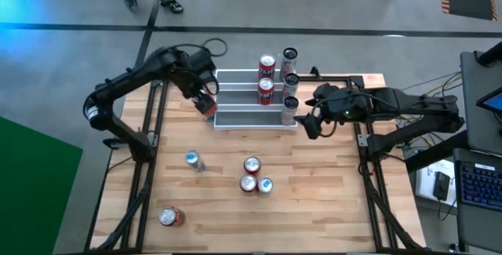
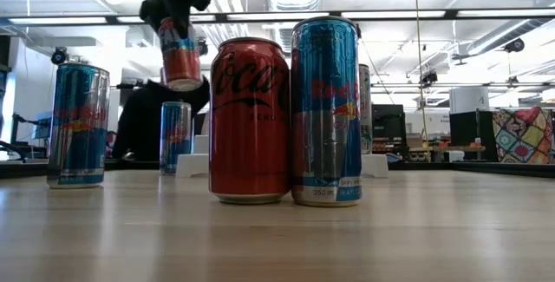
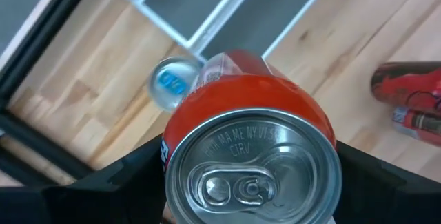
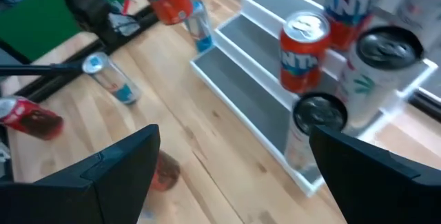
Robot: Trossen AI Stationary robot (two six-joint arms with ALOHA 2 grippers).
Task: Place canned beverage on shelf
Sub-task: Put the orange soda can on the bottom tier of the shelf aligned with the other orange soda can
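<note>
The shelf (image 1: 243,98) is a white three-step rack with grey treads at the table's far middle. Two red cans (image 1: 267,78) and three dark-topped cans (image 1: 290,81) stand on its right part. My left gripper (image 1: 207,103) is shut on a red can (image 2: 180,55) at the shelf's left end, above the table. My right gripper (image 1: 311,123) is open and empty by the shelf's right end, near the lowest dark-topped can (image 4: 310,131). My left gripper pinches the red can's side wall near its top end (image 3: 178,131) between its two fingers (image 3: 117,186). The fingers come from above, pointing down. The can hangs below them, slightly tilted and lifted clear of the table (image 2: 277,239).
A blue can (image 1: 194,161) stands at the table's left middle, and three cans (image 1: 252,176) stand grouped at the centre. A red can (image 1: 170,217) stands at the near left. A person's feet (image 1: 149,0) show beyond the far edge.
</note>
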